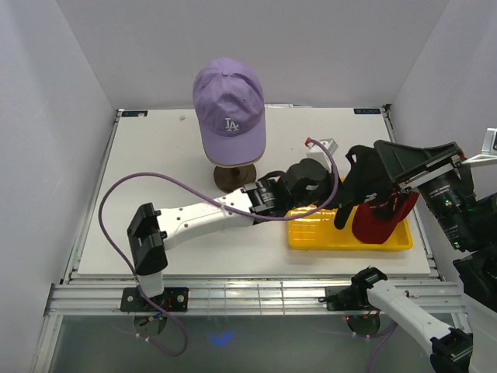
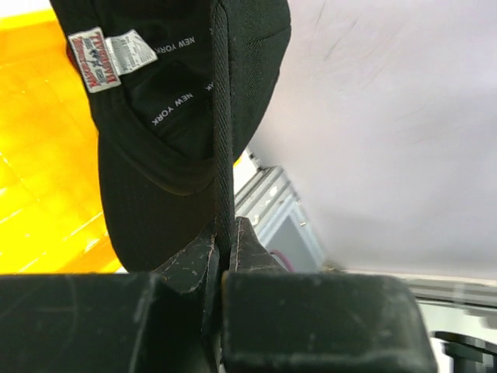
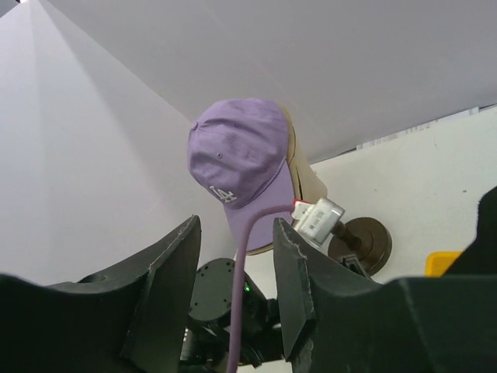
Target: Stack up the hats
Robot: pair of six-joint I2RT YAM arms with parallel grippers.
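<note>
A lavender cap (image 1: 229,109) with a white logo sits on the mannequin head at the back; a tan edge shows under its brim. It also shows in the right wrist view (image 3: 241,159). My left gripper (image 1: 330,186) is shut on the rim of a black cap (image 1: 363,183) and holds it over the yellow tray. In the left wrist view the jaws (image 2: 225,245) pinch the black cap (image 2: 171,116), whose inside shows a label and "NEW YORK" tape. A red cap (image 1: 380,221) lies in the tray's right end. My right gripper (image 1: 392,159) is raised, open and empty (image 3: 233,225).
The yellow ribbed tray (image 1: 311,233) lies at the front right of the white table and shows in the left wrist view (image 2: 39,155). The mannequin's dark round stand (image 1: 235,177) is behind the left arm. A purple cable (image 1: 155,179) loops over the table. White walls enclose the table.
</note>
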